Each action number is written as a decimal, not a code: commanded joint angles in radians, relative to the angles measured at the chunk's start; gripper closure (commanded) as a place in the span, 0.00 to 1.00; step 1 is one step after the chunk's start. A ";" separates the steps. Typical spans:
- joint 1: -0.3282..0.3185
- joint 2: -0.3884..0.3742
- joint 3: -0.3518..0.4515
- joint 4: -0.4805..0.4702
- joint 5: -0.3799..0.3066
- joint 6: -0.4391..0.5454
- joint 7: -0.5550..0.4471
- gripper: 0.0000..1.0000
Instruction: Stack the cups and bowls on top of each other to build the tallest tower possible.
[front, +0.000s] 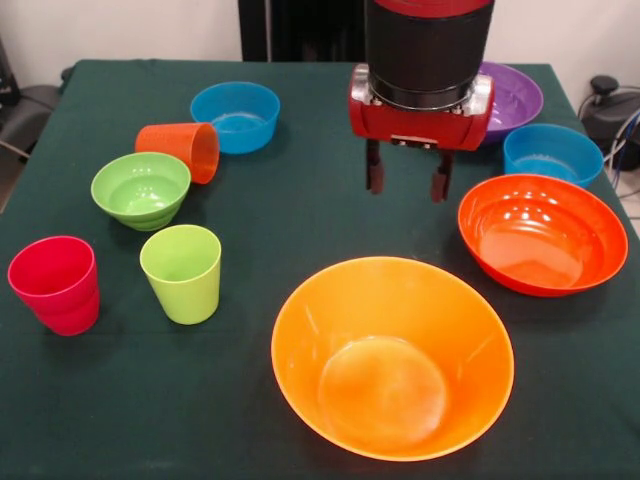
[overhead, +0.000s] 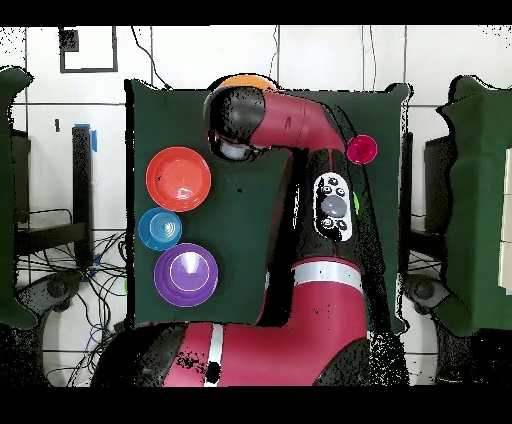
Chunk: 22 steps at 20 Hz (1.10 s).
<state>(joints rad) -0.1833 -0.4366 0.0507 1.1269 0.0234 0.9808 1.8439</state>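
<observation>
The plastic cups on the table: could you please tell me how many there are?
3, none apparently hidden. The pinkish-red tapered plastic cup stands upright at the front view's left edge, the lime green tapered plastic cup upright just right of it, and the orange tapered plastic cup lies on its side farther back.

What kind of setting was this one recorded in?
Probably a robotics lab, not a home: a table under dark green cloth, loose cables on the tiled floor, and plastic bowls and cups laid out like test props.
</observation>
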 joint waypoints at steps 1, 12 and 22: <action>-0.020 0.026 0.147 0.156 0.017 -0.092 -0.042 0.00; -0.048 0.033 0.205 0.205 0.048 -0.176 -0.021 0.00; -0.048 0.055 0.205 0.224 0.021 -0.268 0.003 0.00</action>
<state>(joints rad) -0.2146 -0.4300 0.1602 1.2704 0.0648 0.7981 1.8439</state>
